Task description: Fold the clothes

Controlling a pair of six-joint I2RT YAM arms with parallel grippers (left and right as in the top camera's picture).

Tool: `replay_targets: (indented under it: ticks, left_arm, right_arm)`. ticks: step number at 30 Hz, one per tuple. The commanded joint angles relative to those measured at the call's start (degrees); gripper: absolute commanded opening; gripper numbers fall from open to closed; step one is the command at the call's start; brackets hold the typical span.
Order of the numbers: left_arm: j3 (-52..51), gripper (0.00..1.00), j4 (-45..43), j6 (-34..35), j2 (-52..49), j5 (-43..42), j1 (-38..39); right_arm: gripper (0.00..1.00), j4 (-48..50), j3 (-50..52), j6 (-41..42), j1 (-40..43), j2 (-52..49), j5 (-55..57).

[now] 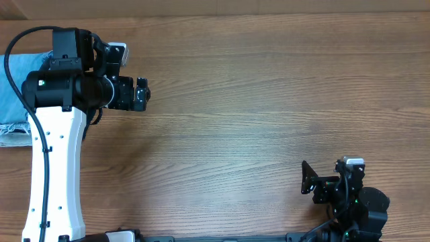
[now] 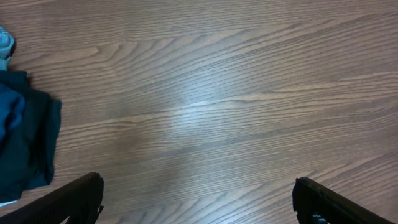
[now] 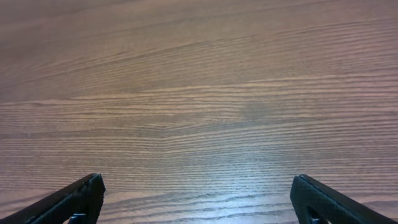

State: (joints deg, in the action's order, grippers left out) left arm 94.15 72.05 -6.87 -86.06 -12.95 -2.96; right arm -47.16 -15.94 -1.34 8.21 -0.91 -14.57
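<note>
Light-blue denim, the clothes (image 1: 17,87), lies at the table's far left edge, cut off by the frame and partly hidden under my left arm. My left gripper (image 1: 142,94) points right, away from the denim, over bare wood. In the left wrist view its two dark fingers (image 2: 74,202) stand wide apart with only wood grain between them, so the left gripper (image 2: 198,186) is open. My right gripper (image 1: 308,178) rests near the front right edge. The right gripper (image 3: 198,183) is open too, with nothing between its fingers.
A pale strip of cloth (image 1: 13,138) lies just below the denim at the left edge. The left wrist view shows a dark blue garment (image 2: 25,143) at its left side, with a pale bit of cloth (image 2: 5,43) above it. The wooden table (image 1: 255,101) spans the middle.
</note>
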Motion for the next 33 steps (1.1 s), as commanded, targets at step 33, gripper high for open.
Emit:
replay_targets:
  ticks: [33]
  left_arm:
    - [-61.5, 1.00, -37.9, 4.8, 64.7, 12.4, 4.2]
  right_arm:
    - [1.00, 0.3, 0.5, -0.2, -0.2, 0.7, 0.6]
